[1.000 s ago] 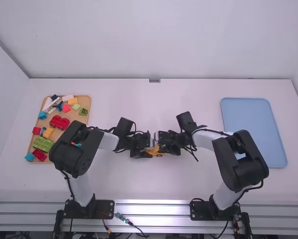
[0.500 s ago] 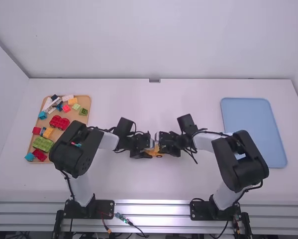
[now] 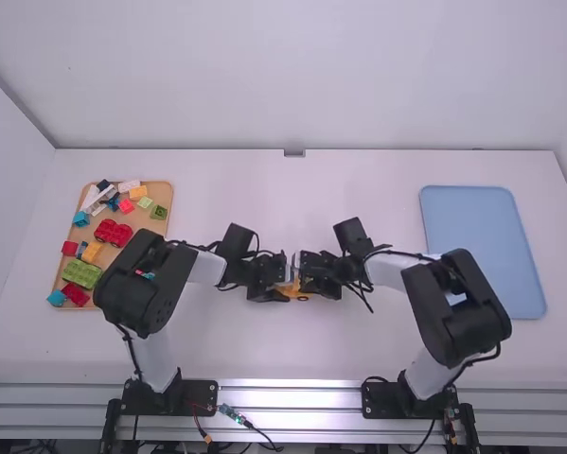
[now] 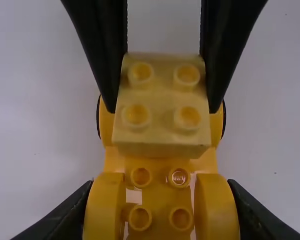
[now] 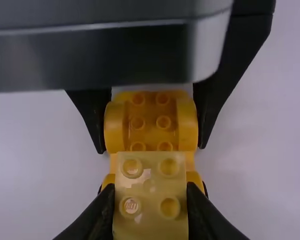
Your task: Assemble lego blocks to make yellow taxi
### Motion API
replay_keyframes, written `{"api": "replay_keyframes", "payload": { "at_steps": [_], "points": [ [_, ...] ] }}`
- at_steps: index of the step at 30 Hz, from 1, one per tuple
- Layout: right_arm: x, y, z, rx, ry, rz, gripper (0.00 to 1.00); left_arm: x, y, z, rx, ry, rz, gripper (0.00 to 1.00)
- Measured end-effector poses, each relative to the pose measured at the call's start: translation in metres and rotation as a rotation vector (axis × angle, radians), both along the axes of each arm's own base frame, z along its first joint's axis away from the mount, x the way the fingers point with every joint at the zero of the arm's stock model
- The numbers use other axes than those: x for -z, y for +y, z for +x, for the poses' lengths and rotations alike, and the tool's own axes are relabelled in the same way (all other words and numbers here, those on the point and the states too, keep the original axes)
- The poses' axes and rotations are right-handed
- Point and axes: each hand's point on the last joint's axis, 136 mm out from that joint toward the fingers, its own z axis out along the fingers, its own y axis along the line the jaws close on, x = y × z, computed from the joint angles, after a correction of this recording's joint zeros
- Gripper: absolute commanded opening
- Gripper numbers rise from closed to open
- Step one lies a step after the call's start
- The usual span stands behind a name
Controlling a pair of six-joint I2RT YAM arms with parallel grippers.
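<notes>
Though yellow, car base [image 4: 160, 205] part-hidden.

Diffuse, even light over the surface [image 3: 236, 350]; glare along the rail [image 3: 292, 397]; wrist views dimmer, a glint on one stud [image 4: 179, 177].

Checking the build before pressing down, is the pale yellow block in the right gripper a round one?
No, the pale yellow block has straight edges.
</notes>
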Motion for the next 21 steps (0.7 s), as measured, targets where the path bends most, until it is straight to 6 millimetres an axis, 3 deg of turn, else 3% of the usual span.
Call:
{"api": "replay_keyframes", "payload": {
  "at_steps": [9,16,21],
  "points": [
    [-0.0001,-0.0013,-0.0017,0.012,0.017,-0.008,0.01,-0.0002,-0.0001,-0.0003,0.004,-0.002,-0.002,0.24],
    [0.0001,-0.0015,-0.0019,0.012,0.019,-0.009,0.14,-0.0001,-0.0001,-0.0007,0.006,-0.002,-0.001,0.25],
    [0.0002,-0.0017,-0.0016,0.013,0.017,-0.011,0.31,-0.0001,-0.0001,-0.0007,0.006,-0.002,-0.001,0.26]
  ]
}}
